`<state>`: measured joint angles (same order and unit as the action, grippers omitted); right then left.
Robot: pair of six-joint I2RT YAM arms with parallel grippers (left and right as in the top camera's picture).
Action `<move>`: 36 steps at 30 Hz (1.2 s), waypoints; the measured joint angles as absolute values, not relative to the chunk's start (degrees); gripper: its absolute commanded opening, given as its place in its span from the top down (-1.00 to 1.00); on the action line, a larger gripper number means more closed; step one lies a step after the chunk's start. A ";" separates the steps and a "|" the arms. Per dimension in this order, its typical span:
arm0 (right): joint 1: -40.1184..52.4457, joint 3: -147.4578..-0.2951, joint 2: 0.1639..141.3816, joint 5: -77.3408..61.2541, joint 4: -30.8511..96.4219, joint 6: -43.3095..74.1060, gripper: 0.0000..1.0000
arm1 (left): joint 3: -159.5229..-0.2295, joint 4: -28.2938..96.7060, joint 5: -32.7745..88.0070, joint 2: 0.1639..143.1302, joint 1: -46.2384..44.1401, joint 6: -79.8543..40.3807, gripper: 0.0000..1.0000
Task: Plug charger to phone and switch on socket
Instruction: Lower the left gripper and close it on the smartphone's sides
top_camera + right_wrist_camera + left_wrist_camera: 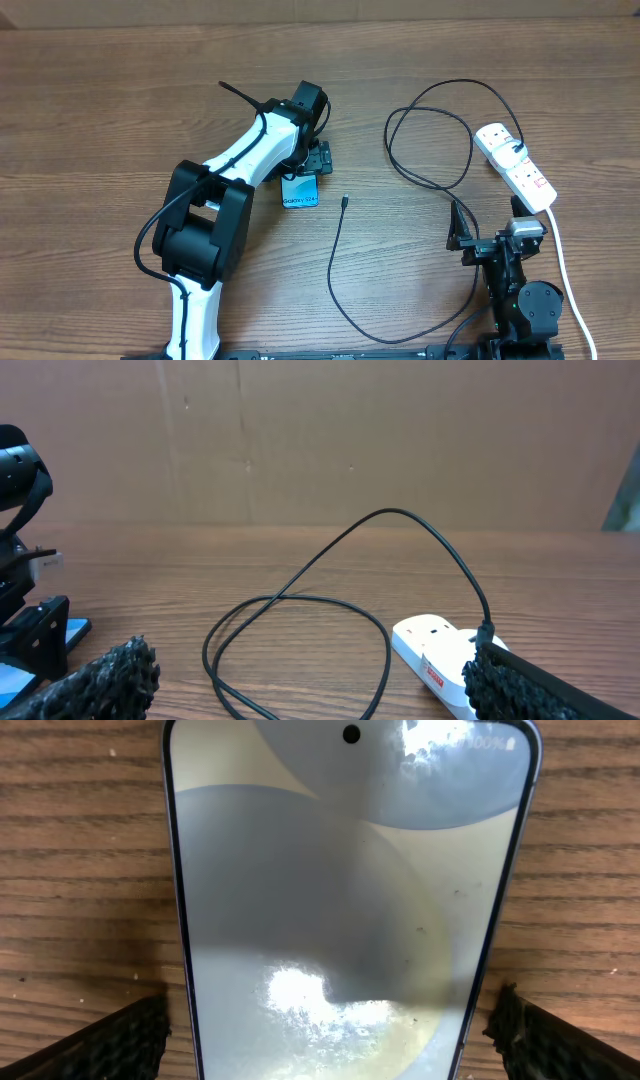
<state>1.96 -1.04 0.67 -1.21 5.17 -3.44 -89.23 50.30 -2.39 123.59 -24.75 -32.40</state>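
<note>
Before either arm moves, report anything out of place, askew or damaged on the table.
Nothing looks damaged or spilled. The phone lies flat, screen up. The only loose end is the charger: its plug tip rests on the table beside the phone, apart from it, while its other end runs to the socket.

The phone [300, 192] carries a line of dark lettering along the short edge of its blue screen in the overhead view. It seems to begin "Galaxy S24". In the left wrist view, the top right corner of the phone [340, 920] shows a faint status reading that looks like "100%", washed out by glare. The socket [518, 165] bears small red marks beside its outlets. In the right wrist view a red mark shows on the socket [435, 650], but no letters or numbers can be made out there.
</note>
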 measured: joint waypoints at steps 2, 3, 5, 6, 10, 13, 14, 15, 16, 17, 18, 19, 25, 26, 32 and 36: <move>1.98 -1.04 0.67 -1.21 5.17 -3.42 -1.00 | -89.23 50.33 -2.39 123.59 -24.75 -32.40 -0.96; 1.98 -1.04 0.69 -1.23 5.15 -3.44 -1.00 | -89.23 50.33 -2.39 123.59 -24.75 -32.40 -0.96; 1.98 -1.06 0.67 -1.21 5.15 -3.44 -1.00 | -89.23 50.33 -2.39 123.59 -24.75 -32.40 -0.93; 1.98 -1.04 0.67 -1.23 5.13 -3.44 -1.00 | -89.23 50.33 -2.39 123.59 -24.75 -32.40 -0.92; 1.96 -1.04 0.69 -1.21 5.15 -3.46 -1.00 | -89.23 50.35 -2.39 123.59 -24.75 -32.40 -0.82; 1.98 -1.06 0.67 -1.23 5.15 -3.44 -1.00 | -89.23 50.33 -2.39 123.59 -24.75 -32.40 -0.82; 1.96 -1.04 0.67 -1.21 5.17 -3.44 -1.00 | -89.23 50.33 -2.37 123.59 -24.75 -32.40 -0.82; 1.96 -1.06 0.67 -1.21 5.15 -3.44 -1.00 | -89.21 50.33 -2.37 123.59 -24.75 -32.40 -0.82; 1.96 -1.04 0.67 -1.23 5.15 -3.46 -1.00 | -89.21 50.35 -2.37 123.59 -24.75 -32.40 -0.82; 1.98 -1.04 0.67 -1.23 5.15 -3.42 -1.00 | -89.23 50.35 -2.37 123.59 -24.75 -32.40 -0.81; 1.98 -1.06 0.69 -1.21 5.17 -3.46 -1.00 | -89.21 50.35 -2.37 123.59 -24.75 -32.40 -0.81; 1.98 -1.06 0.67 -1.21 5.15 -3.44 -1.00 | -89.21 50.35 -2.37 123.59 -24.75 -32.40 -0.75; 1.96 -1.06 0.69 -1.23 5.15 -3.44 -1.00 | -89.21 50.33 -2.37 123.59 -24.75 -32.38 -0.71; 1.98 -1.06 0.67 -1.21 5.15 -3.42 -1.00 | -89.21 50.33 -2.37 123.59 -24.75 -32.38 -0.70; 1.98 -1.06 0.67 -1.21 5.15 -3.42 -1.00 | -89.21 50.33 -2.37 123.59 -24.75 -32.40 -0.69; 1.96 -1.06 0.67 -1.21 5.17 -3.44 -1.00 | -89.21 50.33 -2.37 123.59 -24.75 -32.40 -0.68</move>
<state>1.96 -1.06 0.67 -1.21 5.17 -3.44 -89.21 50.33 -2.37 123.59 -24.75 -32.40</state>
